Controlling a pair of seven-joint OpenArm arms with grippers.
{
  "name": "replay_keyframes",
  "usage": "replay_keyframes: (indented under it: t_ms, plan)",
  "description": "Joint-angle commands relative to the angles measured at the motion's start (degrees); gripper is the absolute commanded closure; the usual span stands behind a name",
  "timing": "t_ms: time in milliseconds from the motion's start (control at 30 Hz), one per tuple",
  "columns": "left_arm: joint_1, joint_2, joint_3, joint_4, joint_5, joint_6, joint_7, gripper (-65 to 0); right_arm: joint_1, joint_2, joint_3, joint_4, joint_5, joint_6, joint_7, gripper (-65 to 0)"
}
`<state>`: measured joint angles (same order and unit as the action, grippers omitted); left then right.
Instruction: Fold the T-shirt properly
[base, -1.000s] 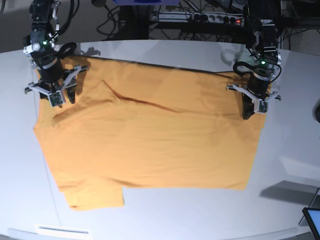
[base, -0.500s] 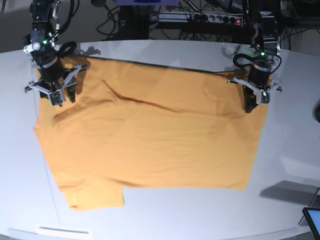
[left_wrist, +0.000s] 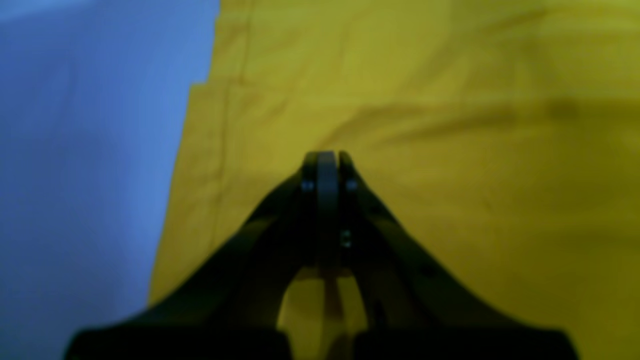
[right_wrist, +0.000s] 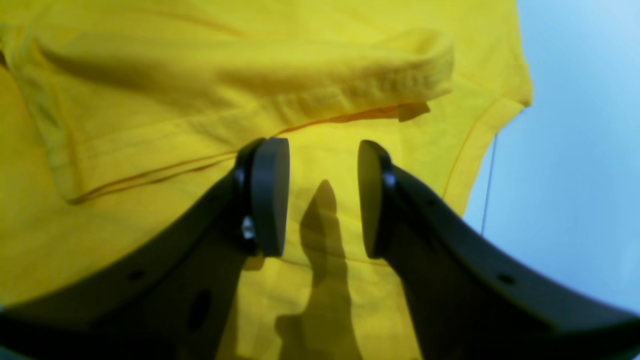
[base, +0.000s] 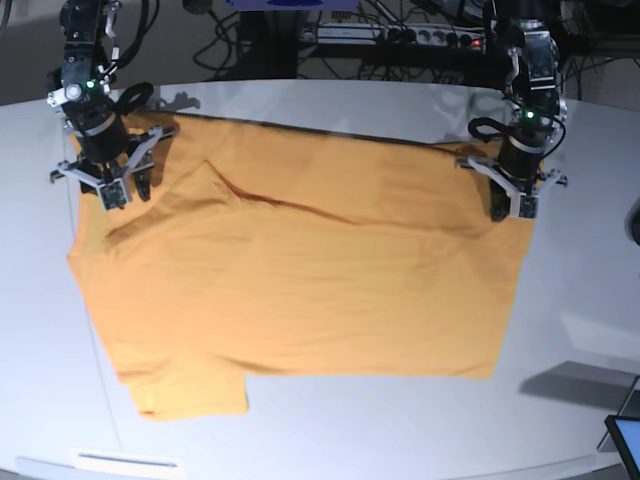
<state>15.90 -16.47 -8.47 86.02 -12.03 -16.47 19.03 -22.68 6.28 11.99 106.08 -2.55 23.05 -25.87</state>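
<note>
The orange-yellow T-shirt lies spread flat on the white table, with a crease running across its upper left part. My left gripper hangs over the shirt's far right corner. In the left wrist view its fingertips are pressed together with no cloth between them, just above the T-shirt near its hem edge. My right gripper is over the far left corner. It stands open above the T-shirt, just short of a raised fold.
Cables and a power strip run behind the table's far edge. A dark screen corner shows at the lower right. A white strip lies near the front left edge. Bare table surrounds the shirt.
My left gripper has drawn back toward the far edge of the table, staying shut. The right arm has barely shifted and its fingers stay apart.
</note>
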Motion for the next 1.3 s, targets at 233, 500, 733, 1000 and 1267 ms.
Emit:
replay_keyframes:
  t_ms: [233,500,733,1000,1267]
  plan:
    - [0.5,0.2,-1.7,6.3,1.4,0.2,17.8,0.0,0.6,0.4,0.1,0.9,0.5,-0.2,1.2,-22.5]
    - [3.0,2.7,-1.6,5.8,1.5,0.2,17.9,0.0,0.6,0.4,0.1,0.9,0.5,-0.2,1.2,-22.5]
    - [4.8,2.7,-1.7,6.2,1.5,0.2,17.9,0.0,0.6,0.5,0.1,0.9,0.5,-0.2,1.2,-22.5]
    - [8.5,2.7,-1.8,8.2,1.5,0.2,17.8,0.0,0.6,0.6,0.2,0.9,0.5,-0.2,1.3,-22.5]
    - [9.2,2.5,-3.8,8.9,1.6,0.2,17.7,0.0,0.7,0.6,0.2,0.9,0.5,-0.2,1.3,-22.5]
